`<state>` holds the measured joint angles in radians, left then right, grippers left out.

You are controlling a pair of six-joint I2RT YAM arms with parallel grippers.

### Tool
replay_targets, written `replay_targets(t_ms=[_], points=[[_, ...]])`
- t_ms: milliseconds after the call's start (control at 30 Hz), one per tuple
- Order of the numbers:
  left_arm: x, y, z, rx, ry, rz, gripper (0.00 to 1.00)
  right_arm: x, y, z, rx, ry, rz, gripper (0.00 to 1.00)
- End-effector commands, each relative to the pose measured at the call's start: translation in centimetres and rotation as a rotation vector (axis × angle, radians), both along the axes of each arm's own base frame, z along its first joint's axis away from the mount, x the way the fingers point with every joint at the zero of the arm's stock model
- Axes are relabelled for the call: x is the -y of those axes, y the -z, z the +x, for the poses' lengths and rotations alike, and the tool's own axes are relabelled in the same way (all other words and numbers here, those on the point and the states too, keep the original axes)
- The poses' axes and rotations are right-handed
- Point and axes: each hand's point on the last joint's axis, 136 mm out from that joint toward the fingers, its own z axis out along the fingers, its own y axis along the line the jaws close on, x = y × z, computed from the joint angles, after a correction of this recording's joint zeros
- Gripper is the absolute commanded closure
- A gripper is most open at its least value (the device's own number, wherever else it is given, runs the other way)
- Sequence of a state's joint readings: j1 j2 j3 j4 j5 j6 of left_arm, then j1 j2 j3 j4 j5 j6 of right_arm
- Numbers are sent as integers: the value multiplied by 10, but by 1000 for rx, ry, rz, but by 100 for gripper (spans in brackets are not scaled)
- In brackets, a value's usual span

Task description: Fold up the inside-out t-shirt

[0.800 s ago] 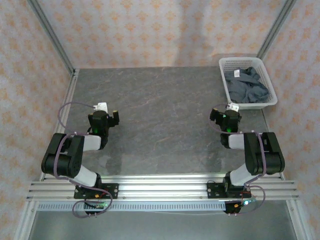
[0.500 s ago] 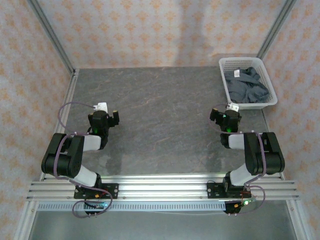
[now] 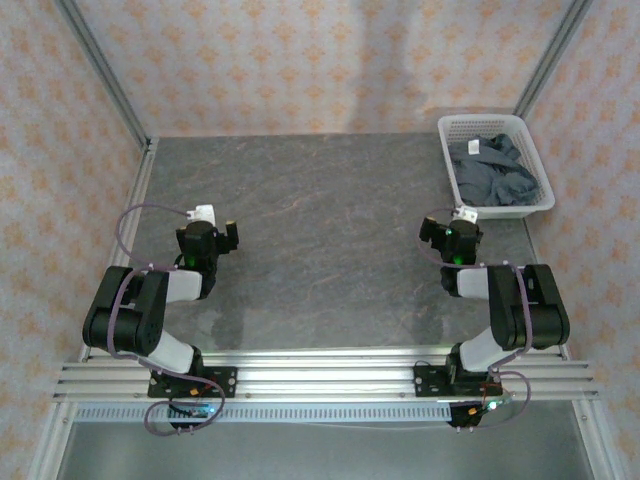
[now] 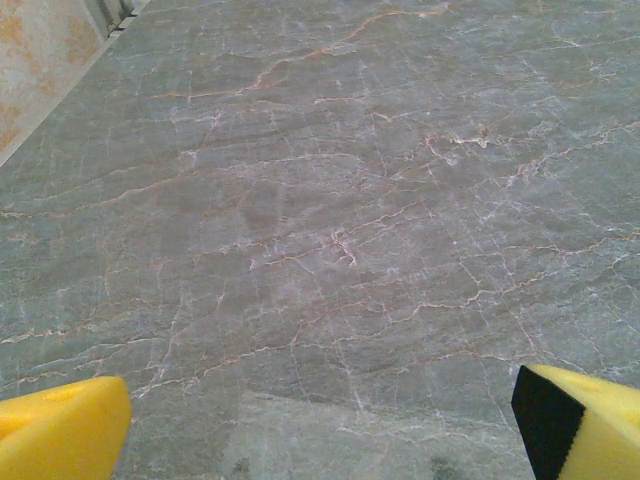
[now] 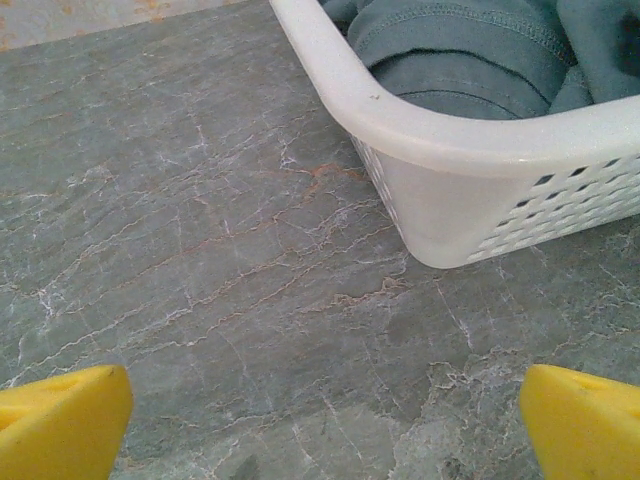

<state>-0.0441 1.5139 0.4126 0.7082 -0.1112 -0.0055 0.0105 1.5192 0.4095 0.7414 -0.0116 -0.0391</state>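
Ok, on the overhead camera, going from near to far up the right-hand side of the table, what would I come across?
Right arm's base → right gripper, open → white mesh basket holding the grey t-shirt.

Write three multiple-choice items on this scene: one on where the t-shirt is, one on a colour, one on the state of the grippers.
1. Where is the t-shirt?
A. spread flat in front of the arms
B. bunched in the white basket
C. draped over an arm

2. What colour are the fingertips?
A. red
B. yellow
C. white

3. How do the left gripper and the right gripper stand?
A. both open, holding nothing
B. left shut on cloth
C. right shut on the basket rim

Answers:
1 B: grey cloth fills the basket at the far right corner of the table.
2 B: both wrist views show yellow fingertips.
3 A: the fingertips sit wide apart with bare table between them.
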Motion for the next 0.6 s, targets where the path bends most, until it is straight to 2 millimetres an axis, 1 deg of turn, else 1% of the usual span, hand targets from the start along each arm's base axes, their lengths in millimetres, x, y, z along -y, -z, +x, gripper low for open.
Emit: replay_targets(t_ms=[0, 67, 100, 133, 167, 200, 267, 300, 367, 433, 467, 500, 567], points=[[1, -28, 6, 70, 1, 7, 0, 1, -34, 1, 75, 8, -12, 0], [-2, -47, 0, 65, -20, 14, 0, 15, -64, -9, 68, 112, 10, 0], [-1, -58, -3, 78, -16, 14, 0, 20, -81, -11, 76, 163, 63, 0], [2, -74, -7, 107, -11, 10, 0, 20, -96, -12, 65, 199, 131, 3], [8, -89, -11, 131, 8, -10, 0, 20, -106, -12, 27, 245, 202, 3], [16, -103, -14, 151, 33, -30, 0, 20, -111, -9, -16, 279, 248, 3], [37, -126, -22, 162, 102, -75, 0, 20, -114, 4, -130, 309, 284, 3], [51, -136, -26, 162, 150, -100, 0, 24, -118, 14, -172, 346, 294, 3], [77, -147, -33, 139, 252, -141, 0, 36, -122, 36, -202, 398, 337, 2], [104, -152, -41, 108, 364, -186, 0, 56, -124, 61, -183, 472, 394, 2], [115, -153, -45, 101, 411, -206, 0, 68, -121, 71, -180, 510, 396, 3], [126, -154, -50, 94, 456, -224, 0, 81, -120, 81, -183, 558, 384, 2], [141, -153, -59, 89, 517, -253, 0, 104, -115, 99, -196, 633, 318, 2]])
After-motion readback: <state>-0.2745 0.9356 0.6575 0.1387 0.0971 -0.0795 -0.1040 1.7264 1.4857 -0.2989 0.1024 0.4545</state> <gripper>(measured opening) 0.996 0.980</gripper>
